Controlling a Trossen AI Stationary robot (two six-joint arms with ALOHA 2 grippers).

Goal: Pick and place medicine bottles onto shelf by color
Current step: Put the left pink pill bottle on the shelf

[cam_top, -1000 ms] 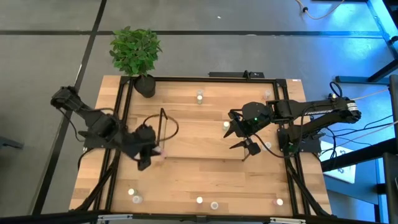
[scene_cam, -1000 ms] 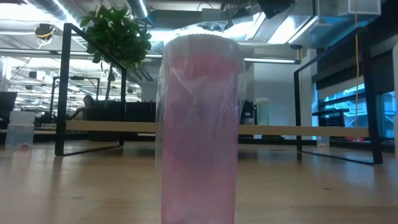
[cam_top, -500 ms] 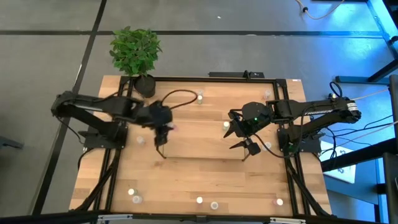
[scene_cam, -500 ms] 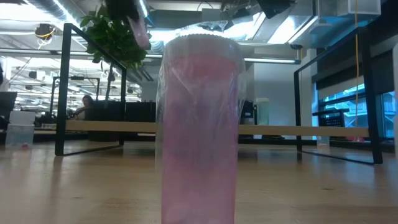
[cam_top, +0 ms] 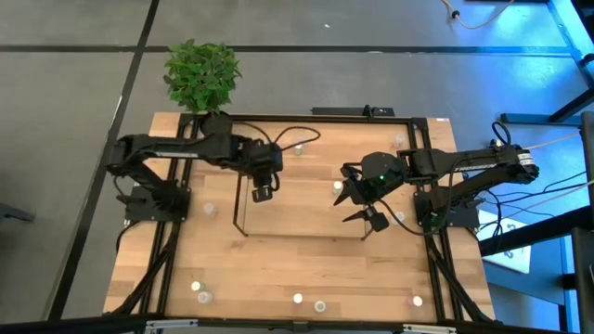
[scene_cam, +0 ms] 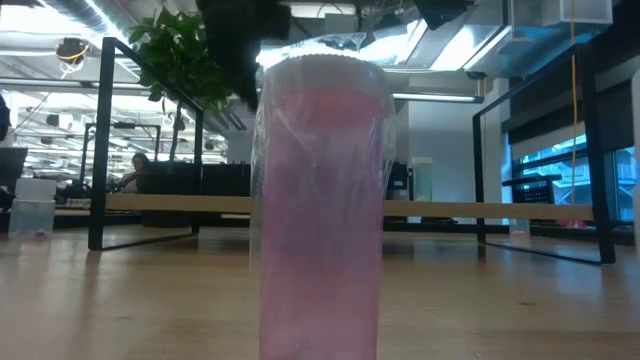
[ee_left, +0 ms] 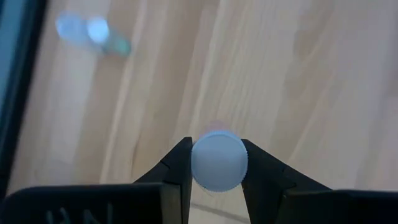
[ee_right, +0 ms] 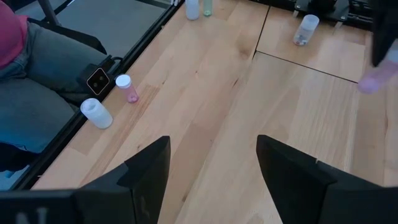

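My left gripper (cam_top: 264,192) is over the far left part of the shelf (cam_top: 278,232), a rack of thin black rods on the wooden table. It is shut on a pink medicine bottle (ee_left: 217,163) with a white cap. The gripper also shows at the top of the low view (scene_cam: 240,40). My right gripper (cam_top: 367,215) hangs open and empty over the shelf's right end; its own view (ee_right: 211,168) shows bare wood between the fingers. Another pink bottle (scene_cam: 320,200) stands on its base right in front of the low camera. My left gripper pinches the pink bottle between its two fingers at the white cap's sides (ee_left: 198,163). The fingers come from above and point down. The bottle hangs upright, cap up, clear of the table.
Loose bottles stand around the table's edges: at the far edge (cam_top: 298,144), the left (cam_top: 210,209), the near edge (cam_top: 297,299) and the right (cam_top: 399,218). A bottle (cam_top: 338,187) stands near my right gripper. A potted plant (cam_top: 202,79) is at the far left corner. A black frame (cam_top: 176,186) borders the table.
My left gripper has gone from the table's left part toward the right and far edges, carrying the pink bottle clear of the table, and now hangs over the shelf's far left. It has come into the top of the low view.
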